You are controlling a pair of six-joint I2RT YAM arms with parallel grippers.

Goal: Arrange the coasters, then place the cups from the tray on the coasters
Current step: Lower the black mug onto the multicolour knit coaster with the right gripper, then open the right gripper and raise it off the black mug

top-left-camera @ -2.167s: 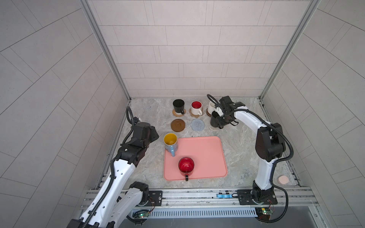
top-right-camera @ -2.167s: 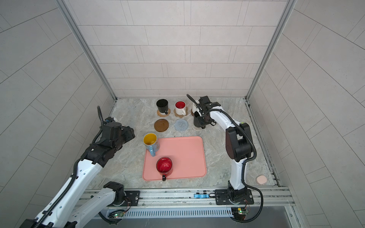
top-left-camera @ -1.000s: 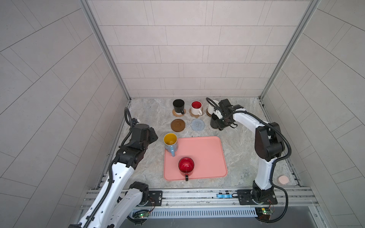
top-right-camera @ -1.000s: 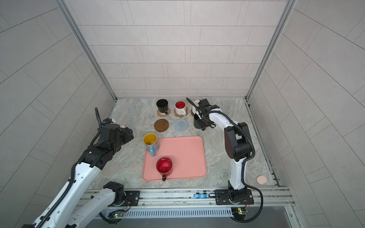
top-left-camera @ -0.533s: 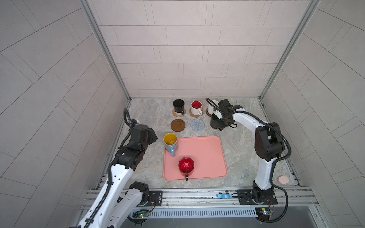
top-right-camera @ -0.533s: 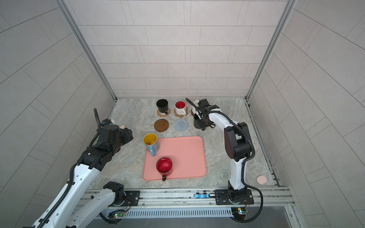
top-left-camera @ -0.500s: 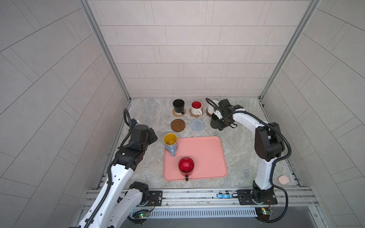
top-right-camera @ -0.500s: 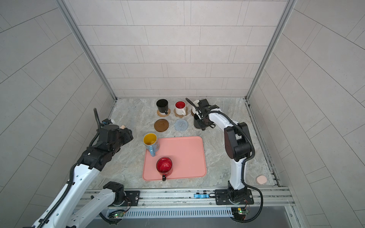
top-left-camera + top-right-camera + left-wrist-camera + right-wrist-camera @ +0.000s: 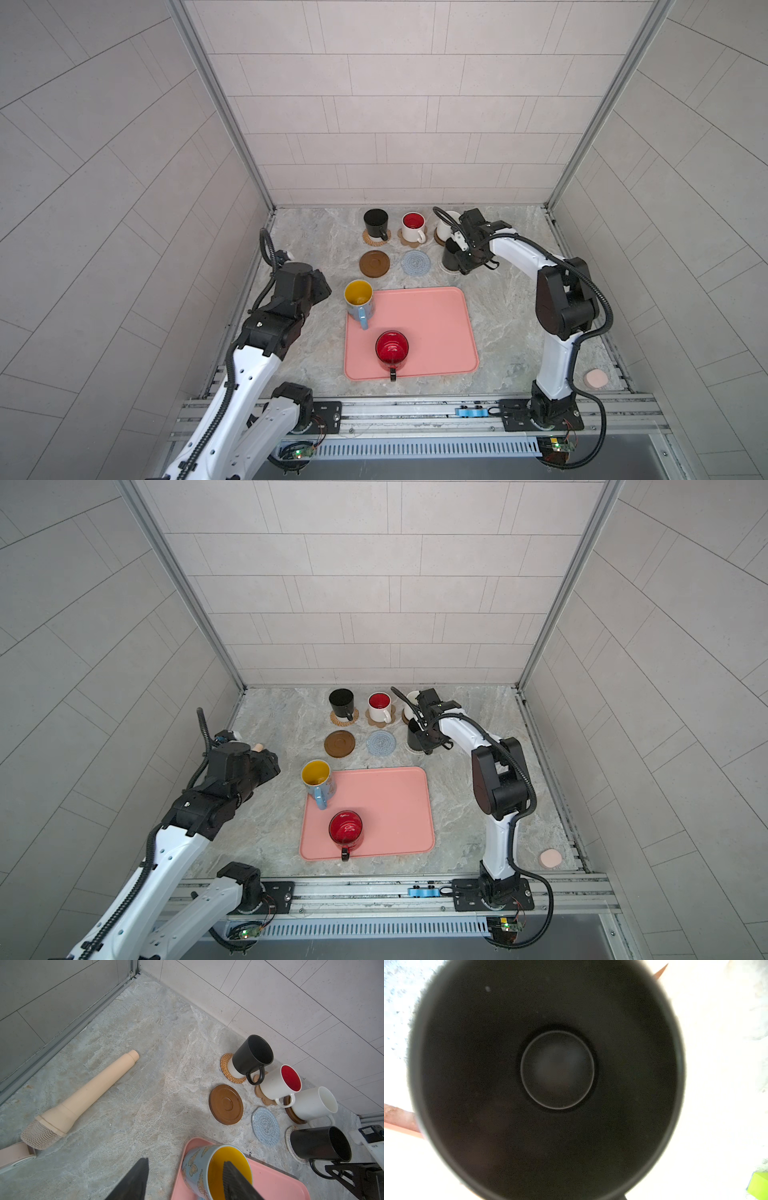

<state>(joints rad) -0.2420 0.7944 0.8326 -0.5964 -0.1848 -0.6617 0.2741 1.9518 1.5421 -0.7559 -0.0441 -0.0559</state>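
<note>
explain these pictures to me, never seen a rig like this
Two white robot arms work at a marble table, each ending in a two-fingered gripper. Two pictures look down from overhead; two come from cameras on the wrists. Four mugs already stand on coasters. The right gripper is at the nearer black mug, whose inside fills its wrist picture; whether it grips is unclear. The left gripper is open and empty beside the blue mug. That and the red mug are on the pink tray; the brown coaster and grey-blue coaster are bare.
</note>
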